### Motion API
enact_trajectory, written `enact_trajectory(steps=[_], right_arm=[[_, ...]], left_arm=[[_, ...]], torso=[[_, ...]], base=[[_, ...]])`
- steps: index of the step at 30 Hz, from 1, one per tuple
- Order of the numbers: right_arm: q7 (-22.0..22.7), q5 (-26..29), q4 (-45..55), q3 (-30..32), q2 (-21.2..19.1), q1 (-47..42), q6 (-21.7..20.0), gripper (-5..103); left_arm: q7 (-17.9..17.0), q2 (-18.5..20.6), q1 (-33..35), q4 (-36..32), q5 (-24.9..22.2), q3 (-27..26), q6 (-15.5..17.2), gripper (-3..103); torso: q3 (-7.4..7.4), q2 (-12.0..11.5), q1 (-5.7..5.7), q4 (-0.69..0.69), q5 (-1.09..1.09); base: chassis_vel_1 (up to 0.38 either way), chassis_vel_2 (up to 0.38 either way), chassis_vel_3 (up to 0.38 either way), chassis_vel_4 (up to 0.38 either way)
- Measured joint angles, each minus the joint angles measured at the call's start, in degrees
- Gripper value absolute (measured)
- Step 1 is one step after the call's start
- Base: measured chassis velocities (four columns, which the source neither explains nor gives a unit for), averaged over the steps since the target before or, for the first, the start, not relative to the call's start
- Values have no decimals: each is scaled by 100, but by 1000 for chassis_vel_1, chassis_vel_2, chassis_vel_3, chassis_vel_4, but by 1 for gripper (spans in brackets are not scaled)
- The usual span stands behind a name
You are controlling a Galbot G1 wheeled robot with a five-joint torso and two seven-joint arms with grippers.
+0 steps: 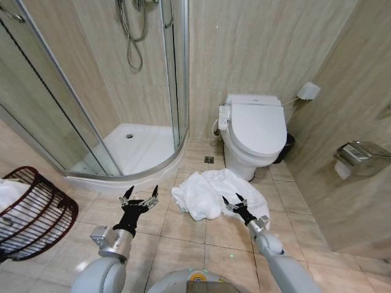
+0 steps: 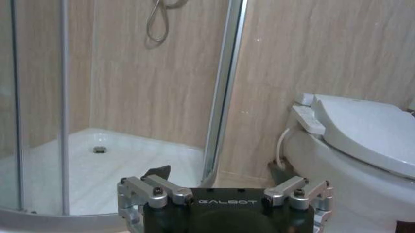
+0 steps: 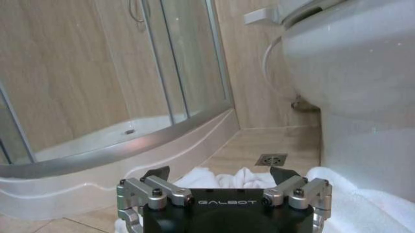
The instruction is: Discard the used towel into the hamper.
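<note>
The used towel (image 1: 204, 192) is a crumpled white heap on the tiled floor in front of the toilet; its folds (image 3: 363, 208) also lie just beyond my right gripper in the right wrist view. The hamper (image 1: 36, 217), a dark red-brown openwork basket, stands at the far left with some white cloth inside. My right gripper (image 1: 232, 200) (image 3: 219, 174) hangs open low over the towel's right part, nothing between its fingers. My left gripper (image 1: 142, 191) (image 2: 217, 172) is open above bare tiles, left of the towel and right of the hamper.
A white toilet (image 1: 255, 129) stands behind the towel, a small black bin (image 1: 286, 146) to its right. The glass shower enclosure (image 1: 131, 143) with its raised curved rim fills the back left. A paper holder (image 1: 360, 155) juts from the right wall. A floor drain (image 1: 209, 160) lies ahead.
</note>
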Motion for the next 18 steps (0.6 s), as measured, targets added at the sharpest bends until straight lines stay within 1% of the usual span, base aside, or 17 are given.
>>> enact_trajectory(steps=[4, 8, 12, 15, 18], right_arm=[[-41, -2, 6, 41, -15, -29, 27, 100], [-77, -28, -54, 86, -19, -37, 118, 100], [-8, -142, -171, 72, 21, -34, 430, 100], [117, -193, -248, -1, 65, 28, 498, 100], [-15, -268, -462, -18, 112, 181, 535, 100]], left_arm=[[0, 0, 0, 0, 0, 0, 0, 100], [0, 0, 0, 0, 0, 0, 0, 100], [0, 0, 0, 0, 0, 0, 0, 100], [0, 0, -1, 0, 0, 0, 0, 100], [0, 0, -1, 0, 0, 0, 0, 100]], torso=[[0, 1, 0, 0, -1], [1, 1, 0, 0, 0], [3, 0, 2, 0, -1], [3, 0, 3, 1, 1], [3, 0, 3, -1, 0]], base=[[-49, 56, 37, -45], [-110, 120, 111, -95], [-163, 167, 136, -150], [-134, 131, 124, -107], [-81, 80, 18, -14]])
